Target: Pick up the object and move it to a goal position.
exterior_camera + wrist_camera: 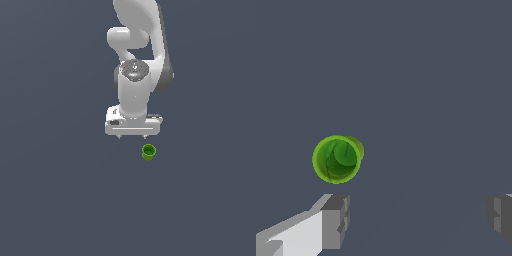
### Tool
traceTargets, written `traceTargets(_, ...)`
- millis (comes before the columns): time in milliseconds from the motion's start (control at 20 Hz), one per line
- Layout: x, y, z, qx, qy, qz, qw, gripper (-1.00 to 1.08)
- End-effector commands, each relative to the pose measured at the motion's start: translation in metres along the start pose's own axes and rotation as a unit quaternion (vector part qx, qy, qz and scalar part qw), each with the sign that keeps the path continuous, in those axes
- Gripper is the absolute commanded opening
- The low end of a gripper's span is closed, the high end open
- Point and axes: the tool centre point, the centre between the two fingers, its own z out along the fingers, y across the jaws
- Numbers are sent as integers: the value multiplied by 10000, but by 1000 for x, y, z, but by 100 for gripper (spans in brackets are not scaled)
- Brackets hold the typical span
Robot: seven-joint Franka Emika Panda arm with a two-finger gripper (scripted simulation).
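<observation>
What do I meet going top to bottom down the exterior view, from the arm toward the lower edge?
Arm's upper links → wrist joint → white hand with the open gripper beneath it → green cup, upright, slightly toward the exterior view's right, apart from the fingers → bare grey floor.

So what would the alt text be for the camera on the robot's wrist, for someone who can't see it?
A small bright green cup stands upright on a plain dark grey floor, seen from almost straight above so its hollow inside shows. Two grey fingertips of the open gripper frame the picture's edge, wide apart, not touching the cup.
</observation>
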Motion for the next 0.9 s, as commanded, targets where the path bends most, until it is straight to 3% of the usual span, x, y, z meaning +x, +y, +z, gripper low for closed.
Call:
traceTargets(0,0,0,0,0,0,0,10000,100)
traceTargets(450,5,-22,2,18,15,-197,9998,100)
traceTargets(850,5,-23,3,15,14,-284,9996,100)
